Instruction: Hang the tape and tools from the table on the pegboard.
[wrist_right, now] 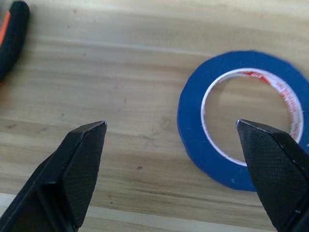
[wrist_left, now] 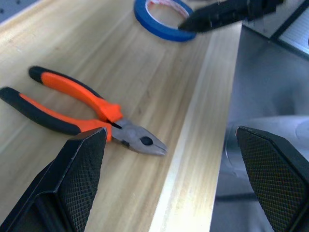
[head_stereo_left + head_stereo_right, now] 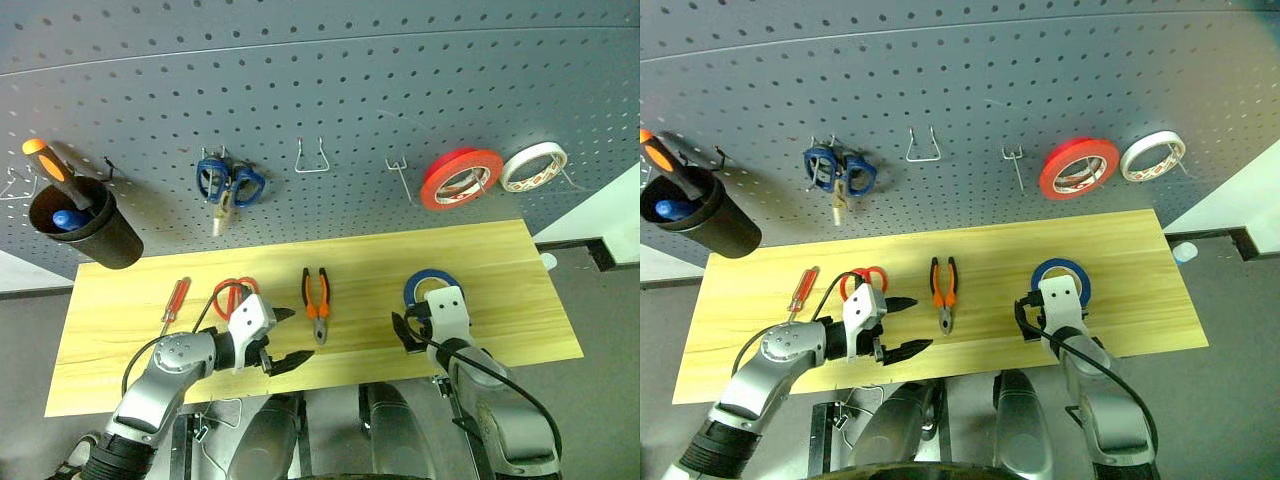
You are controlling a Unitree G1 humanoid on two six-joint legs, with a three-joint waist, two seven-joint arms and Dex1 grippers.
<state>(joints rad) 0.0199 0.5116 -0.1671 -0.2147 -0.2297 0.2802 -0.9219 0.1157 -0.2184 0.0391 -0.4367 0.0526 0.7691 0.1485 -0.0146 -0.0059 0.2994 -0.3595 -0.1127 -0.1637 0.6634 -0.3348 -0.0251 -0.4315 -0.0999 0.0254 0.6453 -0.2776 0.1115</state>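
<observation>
Black fingers of the right gripper (image 3: 412,330) stand spread wide and hold nothing; they hover over the table (image 3: 520,290) just in front of the blue tape (image 1: 241,121), which lies flat on the wood near the right end. The left gripper (image 3: 283,338) is likewise spread wide and empty, poised above the table's front edge and pointing toward the pliers (image 2: 87,113).

The pliers lie flat near the table's middle, jaws toward the front edge. The red-handled scissors (image 3: 232,293) lie just left of them, partly covered by the left gripper's body. The slim red-handled screwdriver (image 3: 175,305) lies further left, apart from the scissors.

Behind the table, the pegboard (image 3: 350,90) carries blue-handled scissors (image 3: 228,185), two bare wire hooks (image 3: 312,158), a red-orange roll (image 3: 460,178) and a white roll (image 3: 533,166). A black cup (image 3: 85,225) at its left holds an orange-and-black screwdriver (image 3: 55,168).
</observation>
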